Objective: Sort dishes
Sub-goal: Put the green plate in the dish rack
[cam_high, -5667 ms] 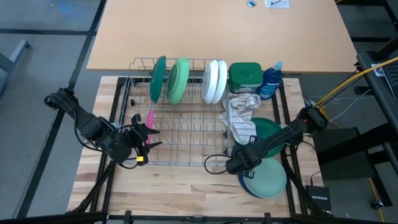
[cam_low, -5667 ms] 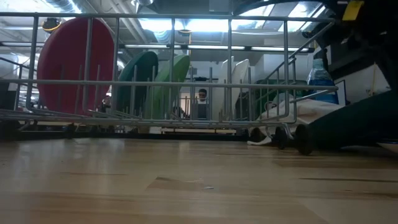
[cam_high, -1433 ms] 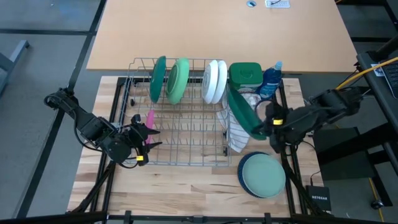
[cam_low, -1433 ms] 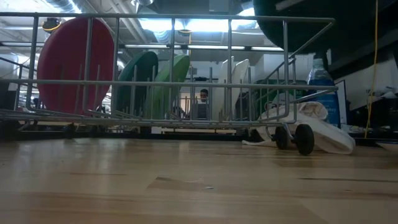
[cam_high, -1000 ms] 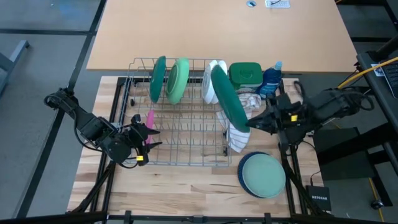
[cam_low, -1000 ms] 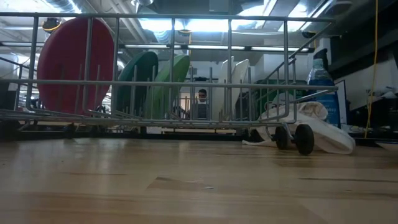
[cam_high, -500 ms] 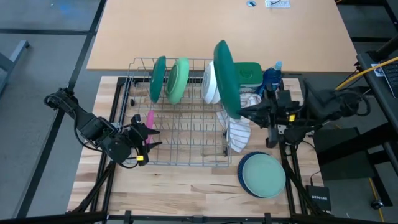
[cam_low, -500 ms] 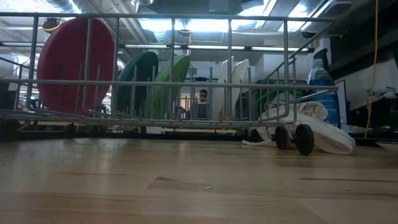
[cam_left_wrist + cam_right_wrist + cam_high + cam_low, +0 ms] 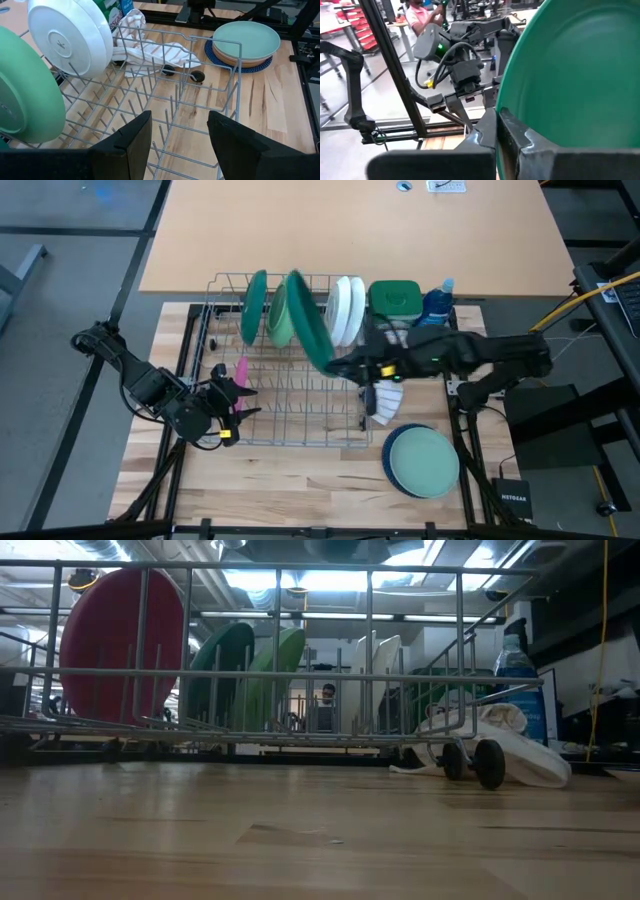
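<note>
Wooden bench (image 9: pixel 300 480) under the wire rack (image 9: pixel 285 442). Over it, the right gripper (image 9: pixel 345 366) pinches a dark green plate (image 9: pixel 308 327) by its edge, up in the air. Next, I think, it must slide into a gap. The left gripper (image 9: pixel 238 392) waits, fingers spread.

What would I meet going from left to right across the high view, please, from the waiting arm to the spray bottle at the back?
left gripper → pink plate → dark green plate in the rack → dark green plate held by the right gripper → white plates → green tub → blue spray bottle
</note>
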Controlling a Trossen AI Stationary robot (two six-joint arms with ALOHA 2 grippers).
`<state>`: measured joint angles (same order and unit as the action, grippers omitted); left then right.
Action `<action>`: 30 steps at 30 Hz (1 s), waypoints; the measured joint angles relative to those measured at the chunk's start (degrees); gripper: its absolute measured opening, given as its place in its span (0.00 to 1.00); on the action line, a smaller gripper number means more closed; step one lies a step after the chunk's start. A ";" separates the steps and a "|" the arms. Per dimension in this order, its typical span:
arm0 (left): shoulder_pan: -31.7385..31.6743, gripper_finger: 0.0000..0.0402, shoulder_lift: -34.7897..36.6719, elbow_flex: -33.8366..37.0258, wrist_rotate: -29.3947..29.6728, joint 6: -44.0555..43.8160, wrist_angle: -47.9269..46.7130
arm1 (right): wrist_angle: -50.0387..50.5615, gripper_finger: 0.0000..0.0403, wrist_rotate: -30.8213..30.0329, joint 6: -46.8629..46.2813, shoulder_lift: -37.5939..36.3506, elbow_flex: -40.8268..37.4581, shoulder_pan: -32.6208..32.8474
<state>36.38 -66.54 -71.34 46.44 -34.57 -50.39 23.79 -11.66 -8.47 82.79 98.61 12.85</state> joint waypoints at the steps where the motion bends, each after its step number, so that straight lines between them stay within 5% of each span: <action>1: 0.01 0.46 0.00 0.01 0.00 0.00 0.00 | -0.76 0.01 1.23 0.00 0.81 0.00 -0.69; 19: 0.02 0.46 0.00 0.00 -0.01 -1.59 0.00 | -4.01 0.01 5.28 -0.01 4.55 -0.26 -8.43; 30: 0.02 0.46 0.00 0.01 0.00 -2.75 -0.01 | -4.29 0.01 4.78 -0.11 -0.86 -12.03 -8.50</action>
<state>36.40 -66.54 -71.33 46.44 -37.32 -50.40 19.50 -6.88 -8.58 81.93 86.58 4.36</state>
